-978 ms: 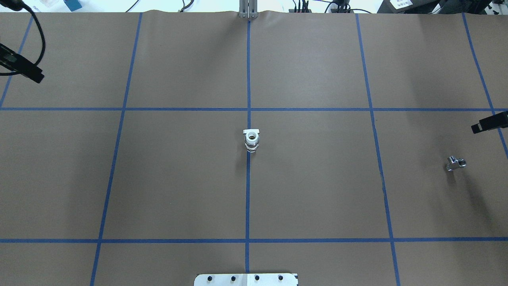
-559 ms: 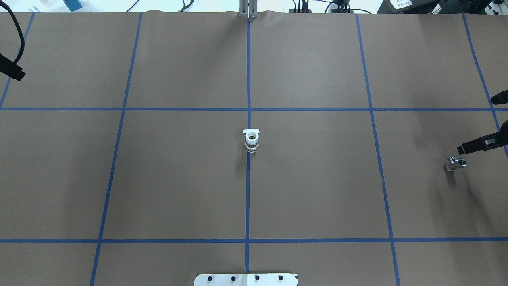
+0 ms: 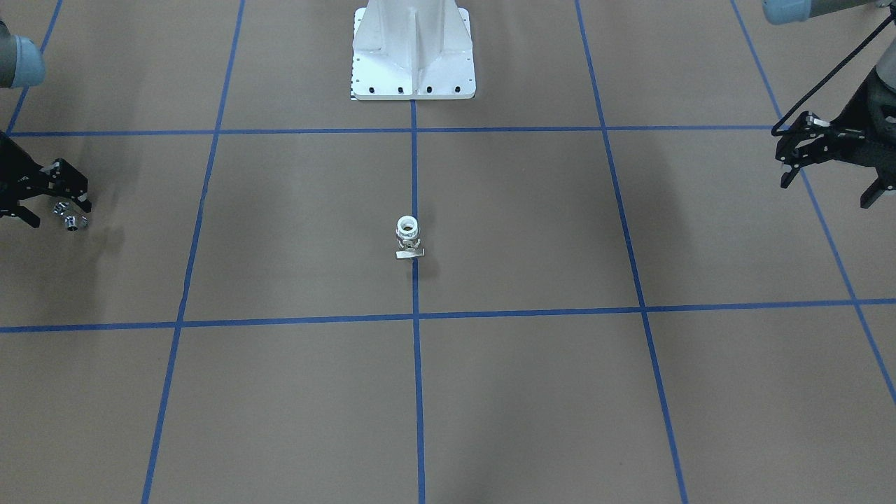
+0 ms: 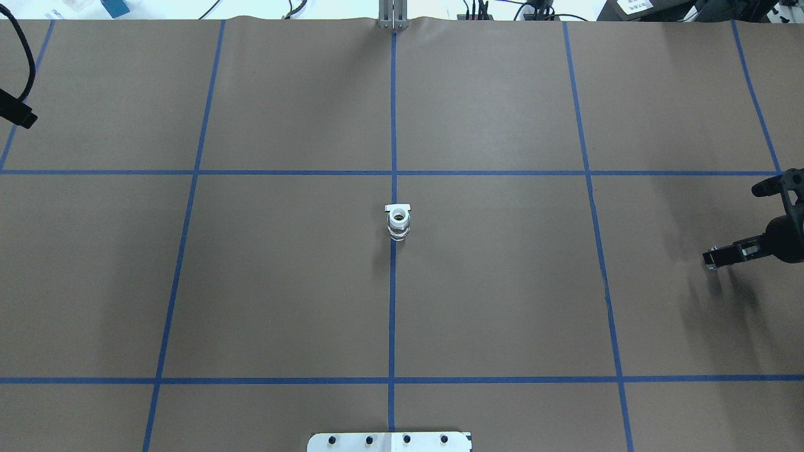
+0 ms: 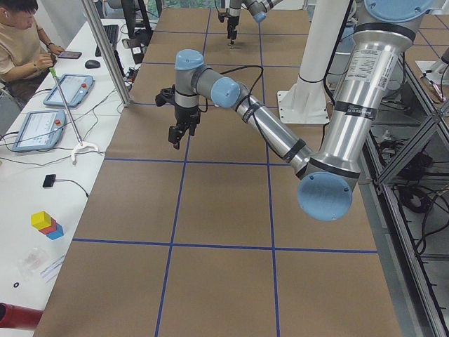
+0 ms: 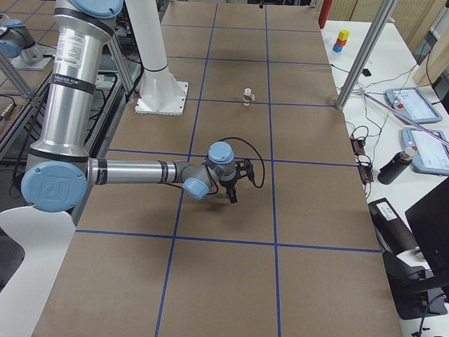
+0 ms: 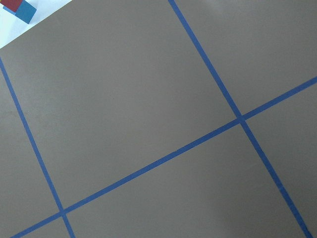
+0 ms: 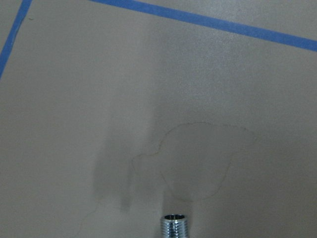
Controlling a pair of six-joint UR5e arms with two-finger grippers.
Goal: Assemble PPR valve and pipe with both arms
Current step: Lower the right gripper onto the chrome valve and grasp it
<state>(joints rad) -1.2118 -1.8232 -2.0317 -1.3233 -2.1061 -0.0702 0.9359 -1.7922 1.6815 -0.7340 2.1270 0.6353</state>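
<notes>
The PPR valve [image 4: 398,223] stands upright on the centre tape line, white ring mouth up and flat tab toward the far edge; it also shows in the front view [image 3: 407,236]. The chrome pipe [image 3: 66,215] lies on the table at my right side. My right gripper [image 3: 59,212] is low over it, jaws open, one finger on each side of the pipe. In the overhead view the right gripper [image 4: 722,256] covers most of the pipe. The right wrist view shows only the pipe's threaded end [image 8: 174,225]. My left gripper [image 3: 826,185] is open and empty, high at my far left.
The white pedestal [image 3: 413,56] stands at the robot's side of the table. Blue tape lines divide the brown table cover [image 4: 502,301]. An operators' bench with tablets [image 5: 66,91] and metal posts [image 5: 105,49] runs along the far edge.
My right gripper has moved in and toward the robot's side, from beyond the pipe to right over it. My left gripper has drawn back toward the left edge.
</notes>
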